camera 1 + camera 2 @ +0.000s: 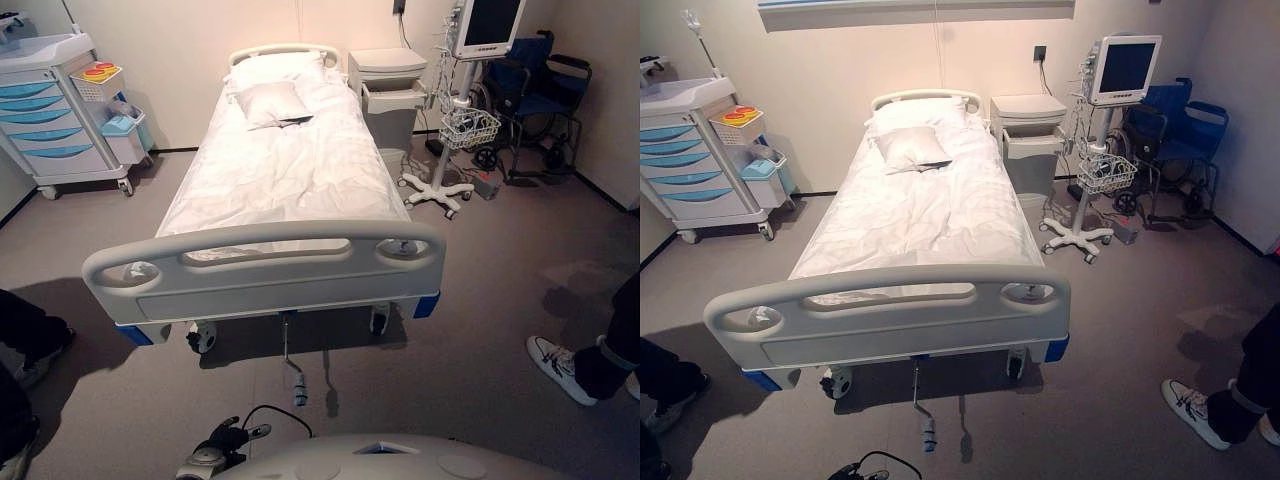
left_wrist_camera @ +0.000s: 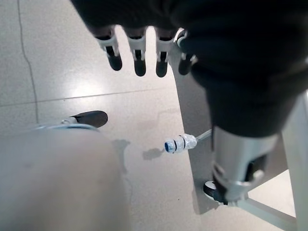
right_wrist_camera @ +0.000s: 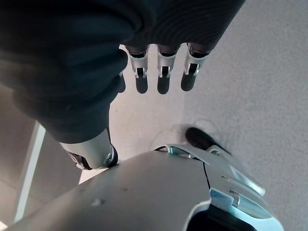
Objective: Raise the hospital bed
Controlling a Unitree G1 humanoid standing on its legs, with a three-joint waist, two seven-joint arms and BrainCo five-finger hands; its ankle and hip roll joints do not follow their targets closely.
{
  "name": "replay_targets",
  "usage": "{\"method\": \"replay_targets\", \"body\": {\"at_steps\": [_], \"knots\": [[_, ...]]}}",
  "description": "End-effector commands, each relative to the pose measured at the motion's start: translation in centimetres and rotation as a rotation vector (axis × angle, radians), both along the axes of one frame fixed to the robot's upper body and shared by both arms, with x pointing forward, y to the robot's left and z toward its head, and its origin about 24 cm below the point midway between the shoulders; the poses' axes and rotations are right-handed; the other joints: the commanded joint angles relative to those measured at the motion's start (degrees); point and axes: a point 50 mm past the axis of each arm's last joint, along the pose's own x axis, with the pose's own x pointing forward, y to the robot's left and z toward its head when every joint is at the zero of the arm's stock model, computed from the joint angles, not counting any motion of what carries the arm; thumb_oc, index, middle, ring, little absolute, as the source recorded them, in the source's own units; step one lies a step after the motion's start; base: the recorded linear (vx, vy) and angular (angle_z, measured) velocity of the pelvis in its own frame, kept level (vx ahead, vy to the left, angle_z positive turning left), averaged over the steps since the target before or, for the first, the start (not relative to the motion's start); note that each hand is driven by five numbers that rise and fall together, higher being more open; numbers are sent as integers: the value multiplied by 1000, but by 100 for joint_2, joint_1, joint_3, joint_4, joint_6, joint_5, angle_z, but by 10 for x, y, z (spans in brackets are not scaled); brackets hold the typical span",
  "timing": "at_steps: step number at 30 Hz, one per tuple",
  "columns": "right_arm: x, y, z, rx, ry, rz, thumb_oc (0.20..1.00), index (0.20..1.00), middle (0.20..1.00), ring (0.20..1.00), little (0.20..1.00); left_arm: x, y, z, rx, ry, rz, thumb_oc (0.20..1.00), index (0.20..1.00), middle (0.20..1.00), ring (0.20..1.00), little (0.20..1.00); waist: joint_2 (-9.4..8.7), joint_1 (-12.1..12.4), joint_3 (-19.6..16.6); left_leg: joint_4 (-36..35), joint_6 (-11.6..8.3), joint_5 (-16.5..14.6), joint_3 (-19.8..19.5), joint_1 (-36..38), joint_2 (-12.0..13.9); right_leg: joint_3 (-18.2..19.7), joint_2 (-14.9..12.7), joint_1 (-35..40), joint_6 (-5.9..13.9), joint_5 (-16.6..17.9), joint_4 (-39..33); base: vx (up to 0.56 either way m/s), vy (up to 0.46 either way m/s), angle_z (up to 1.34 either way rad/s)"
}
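The hospital bed stands in the middle of the room, flat, w/ a white sheet and a pillow near the head end. Its grey footboard faces the robot. Under the footboard a thin crank handle sticks out and hangs down near the floor. In the left wrist view the crank's tip shows w/ white wrap and a blue ring, a bit off the floor.

Left hand hangs over the floor, fingers straight and loose, holding nothing. The crank tip is near it but not touching. Right hand is the same: fingers straight, nothing in them, over bare floor.

So the job looks not started yet. The step now, I think, is to reach the crank.

How to do it well:
- Bend down low, bc the crank is close to the floor.
- Bring the left hand to the wrapped end; it looks nearest.
- Curl the fingers all the way round the grip before turning.
- Turn in full slow circles. If the bed goes down, turn the other way.
- Keep the arm clear of the footboard and the bed wheel.

Also watch out: a person's shoe is on the floor to the right, and the monitor stand and blue drawer cart are by the bed sides.
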Motion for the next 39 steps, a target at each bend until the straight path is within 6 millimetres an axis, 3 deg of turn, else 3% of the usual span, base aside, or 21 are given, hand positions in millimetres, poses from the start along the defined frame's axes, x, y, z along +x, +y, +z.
{"method": "replay_targets", "body": {"at_steps": [1, 28, 39], "knots": [[17, 9, -1, 10, -2, 31, 1000, 1000, 1000, 1000, 1000, 17, -13, 0, -38, -26, -24, 1000, 1000, 1000, 1000, 1000, -169, 45, 207, 150, 465, -301, 101, 322, -402, 165, -138, -160, 173, 279, 388, 0, 0, 0], [19, 10, -1, 13, -1, 28, 1000, 1000, 1000, 1000, 1000, 17, -12, 0, -27, -19, -23, 1000, 1000, 1000, 1000, 1000, -193, 66, 229, 104, 477, -295, 99, 285, -395, 171, -116, -210, 173, 305, 349, 0, 0, 0], [24, 3, 1, -8, -26, -22, 1000, 1000, 1000, 1000, 1000, 24, -8, 2, -5, -44, -35, 1000, 1000, 1000, 1000, 1000, -239, 16, 494, 31, 437, -107, 79, -113, -360, 160, -75, -577, 162, 436, 246, -34, -4, 0]]}}
